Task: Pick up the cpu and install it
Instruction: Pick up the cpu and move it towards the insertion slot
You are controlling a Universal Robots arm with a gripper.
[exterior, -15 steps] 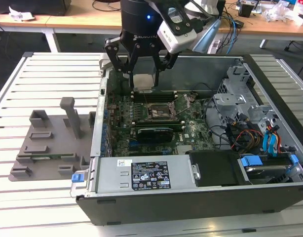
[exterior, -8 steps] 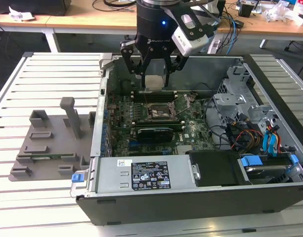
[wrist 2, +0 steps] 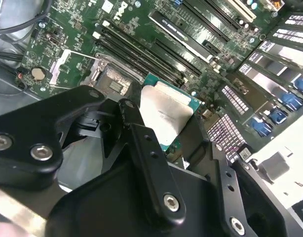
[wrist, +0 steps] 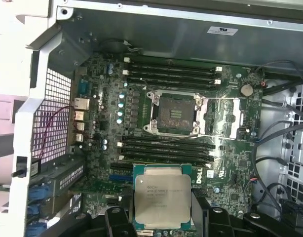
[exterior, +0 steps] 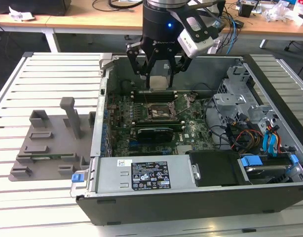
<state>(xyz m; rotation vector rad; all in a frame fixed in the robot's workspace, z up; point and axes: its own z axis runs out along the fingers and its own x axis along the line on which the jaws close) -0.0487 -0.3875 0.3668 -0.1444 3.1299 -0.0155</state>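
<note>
At the near edge of the slatted bench (exterior: 43, 74), an open computer case (exterior: 201, 205) is seen lying on its side, its near wall dark. Just inside that wall a grey power supply (exterior: 141, 174) with a printed label is set, and beside it, toward the exterior view's right, blue-latched drive parts (exterior: 251, 161) and a tangle of coloured cables are seen. Toward the bench edge on the exterior view's left, well apart from the pincer, a grey fixture plate (exterior: 48, 143) with raised blocks is laid flat beside the case.

Farther in, the green motherboard (exterior: 191, 131) is exposed, with a black card (exterior: 154, 133) seated across it. Beyond the card the socket (wrist: 173, 112) is found with its metal frame (wrist: 225, 116) swung open to one side and its contact field uncovered; rows of memory slots (wrist: 171, 74) run along both sides of it.

Above the board, over its far part, the pincer (exterior: 159, 78) is hung from the black arm. Its fingers (wrist 2: 129, 116) are closed against opposite edges of the cpu (wrist: 163, 201), which is gripped with its pale metal top facing the first wrist camera. The cpu is held in the air, clear of the board and apart from the socket.

Past the bench's far edge, a wooden-topped second bench (exterior: 92, 15) strewn with cables is seen.
</note>
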